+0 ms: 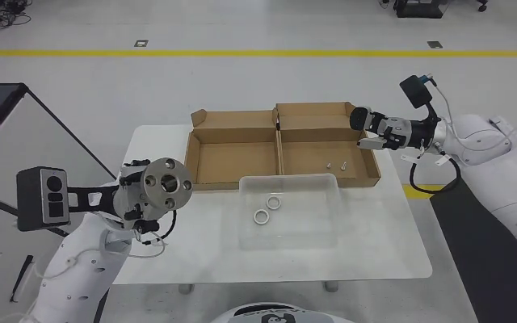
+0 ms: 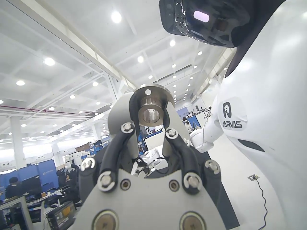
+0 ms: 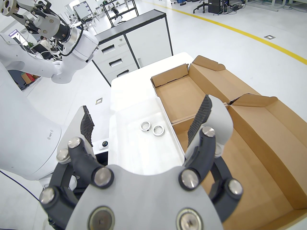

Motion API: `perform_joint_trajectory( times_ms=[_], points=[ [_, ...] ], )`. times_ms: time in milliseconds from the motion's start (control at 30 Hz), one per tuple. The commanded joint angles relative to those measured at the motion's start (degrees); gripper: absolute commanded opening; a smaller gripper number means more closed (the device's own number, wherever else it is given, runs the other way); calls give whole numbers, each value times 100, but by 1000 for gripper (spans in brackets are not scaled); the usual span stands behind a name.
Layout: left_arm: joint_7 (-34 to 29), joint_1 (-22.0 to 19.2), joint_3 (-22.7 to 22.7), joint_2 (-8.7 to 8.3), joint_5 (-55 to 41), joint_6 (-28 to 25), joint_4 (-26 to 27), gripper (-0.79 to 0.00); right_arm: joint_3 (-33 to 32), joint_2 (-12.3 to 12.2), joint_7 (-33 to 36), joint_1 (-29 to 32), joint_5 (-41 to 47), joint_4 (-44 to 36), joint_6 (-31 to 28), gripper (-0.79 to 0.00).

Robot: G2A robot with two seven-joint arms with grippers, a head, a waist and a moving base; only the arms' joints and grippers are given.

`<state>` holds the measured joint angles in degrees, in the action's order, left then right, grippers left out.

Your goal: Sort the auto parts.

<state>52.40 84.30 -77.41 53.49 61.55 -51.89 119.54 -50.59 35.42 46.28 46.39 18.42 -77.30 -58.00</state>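
The metal flange (image 1: 167,184) is held high above the table's (image 1: 380,234) near left edge. The top view shows its drilled round face. The left wrist view shows the left gripper (image 2: 150,111) clamped on its hub. The right gripper (image 1: 363,131) hangs with its fingers spread wide over the far right end of the cardboard box (image 1: 234,161). From above, two small bolts (image 1: 329,165) lie in the box's right half. Two rings (image 3: 145,126) sit side by side in the clear tray (image 1: 323,226) just in front of the box.
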Motion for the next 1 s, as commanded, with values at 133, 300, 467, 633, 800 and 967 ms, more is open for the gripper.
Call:
perform_joint_trajectory(
  times_ms=[133,300,467,633,800,967],
  points=[
    [0,0,0,0,0,0,0,-785,0,0,0,0,0,0,0,0],
    [-268,-5,37,9,-5,98,74,-785,0,0,0,0,0,0,0,0],
    [-1419,-202,233,22,126,95,40,-785,0,0,0,0,0,0,0,0],
    [-2208,-437,624,91,-120,436,-100,-785,0,0,0,0,0,0,0,0],
    [-2999,-817,1013,192,-438,1012,-284,-785,0,0,0,0,0,0,0,0],
    [-3714,-1606,1549,346,-551,1329,-750,-785,0,0,0,0,0,0,0,0]
  ],
)
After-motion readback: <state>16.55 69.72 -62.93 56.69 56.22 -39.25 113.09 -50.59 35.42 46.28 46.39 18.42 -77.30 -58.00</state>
